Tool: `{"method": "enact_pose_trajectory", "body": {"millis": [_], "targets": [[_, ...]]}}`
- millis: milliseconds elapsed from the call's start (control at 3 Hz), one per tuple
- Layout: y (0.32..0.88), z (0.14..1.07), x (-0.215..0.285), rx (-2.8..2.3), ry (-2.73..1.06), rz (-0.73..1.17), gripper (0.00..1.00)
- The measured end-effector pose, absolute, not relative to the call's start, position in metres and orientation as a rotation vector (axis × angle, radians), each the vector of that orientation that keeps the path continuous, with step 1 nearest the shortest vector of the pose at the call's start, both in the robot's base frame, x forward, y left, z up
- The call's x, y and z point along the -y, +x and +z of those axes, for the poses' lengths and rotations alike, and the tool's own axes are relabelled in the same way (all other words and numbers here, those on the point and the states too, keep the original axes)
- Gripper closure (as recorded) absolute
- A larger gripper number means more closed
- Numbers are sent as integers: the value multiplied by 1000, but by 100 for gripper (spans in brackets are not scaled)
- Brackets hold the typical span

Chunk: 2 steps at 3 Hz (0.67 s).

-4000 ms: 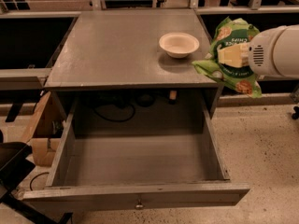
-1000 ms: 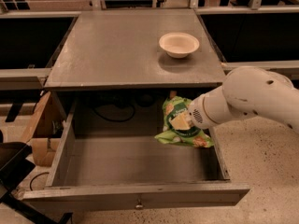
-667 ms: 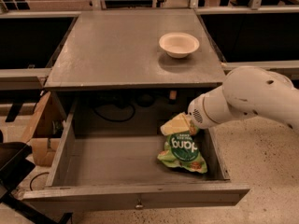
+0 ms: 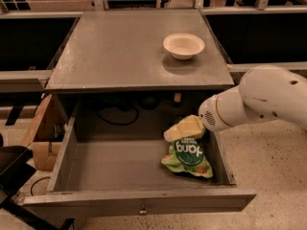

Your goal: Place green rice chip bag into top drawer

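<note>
The green rice chip bag [image 4: 188, 157] lies flat on the floor of the open top drawer [image 4: 115, 166], at its right side against the right wall. It shows a dark green round logo with white lettering. My gripper [image 4: 185, 128], with cream-yellow fingers on a white arm coming in from the right, hangs inside the drawer just over the bag's upper edge. It is open and holds nothing. The drawer front carries a small metal knob [image 4: 142, 210].
A small cream bowl [image 4: 183, 45] stands on the grey cabinet top [image 4: 120, 47] at the back right. Dark cables [image 4: 117, 114] hang behind the drawer. A cardboard box [image 4: 41, 133] and a dark object [image 4: 14, 171] sit on the floor at the left.
The gripper carried the bag from beside the cabinet top down into the drawer and let it go. The bag dropped to the drawer floor and the gripper stays just above it.
</note>
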State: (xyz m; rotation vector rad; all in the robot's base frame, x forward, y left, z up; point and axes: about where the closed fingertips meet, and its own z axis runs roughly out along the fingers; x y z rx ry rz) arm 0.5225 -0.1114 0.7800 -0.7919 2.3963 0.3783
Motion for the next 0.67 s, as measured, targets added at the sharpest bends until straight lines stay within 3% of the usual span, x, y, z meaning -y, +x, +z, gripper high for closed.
{"method": "enact_pose_trajectory", "body": {"millis": [667], "targets": [[470,900,143,-2290,-1012,316,0]]}}
